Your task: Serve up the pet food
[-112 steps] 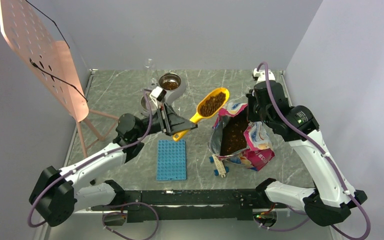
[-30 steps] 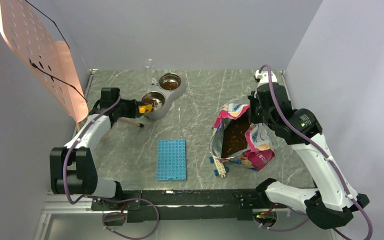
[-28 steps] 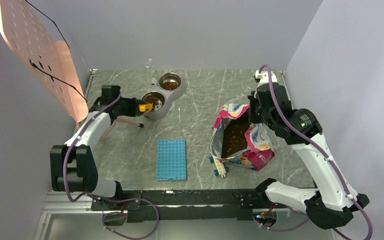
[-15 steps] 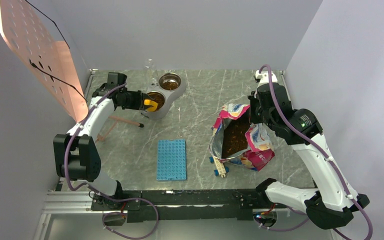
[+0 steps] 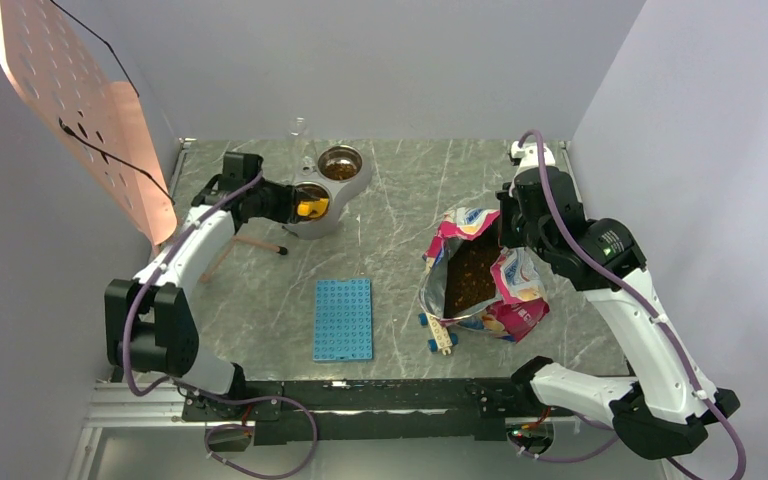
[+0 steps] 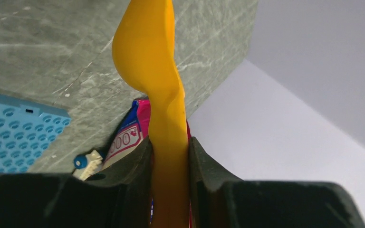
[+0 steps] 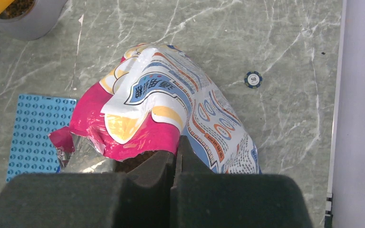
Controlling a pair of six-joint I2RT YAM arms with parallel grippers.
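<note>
Gaping open on the right of the table, the bag [image 5: 500,290] shows a dark-brown bed of pet food [image 5: 468,275] inside its silvery lining. The right gripper [image 7: 176,159] is clenched tight, seemingly on the bag's pink top edge, though its own fingers hide the contact. At the far left, the steel double bowl [image 5: 352,186] holds more of the same fine, dry pellets in both cups. The yellow scoop [image 5: 309,208] sits tipped over the nearer cup, its handle grasped between the left gripper [image 6: 170,152] fingers. A few seconds earlier the scoop hung heaped with kibble at mid-table, between bowl and bag. One second ago the gripper was left of the bowl, and it has since swung in over it.
</note>
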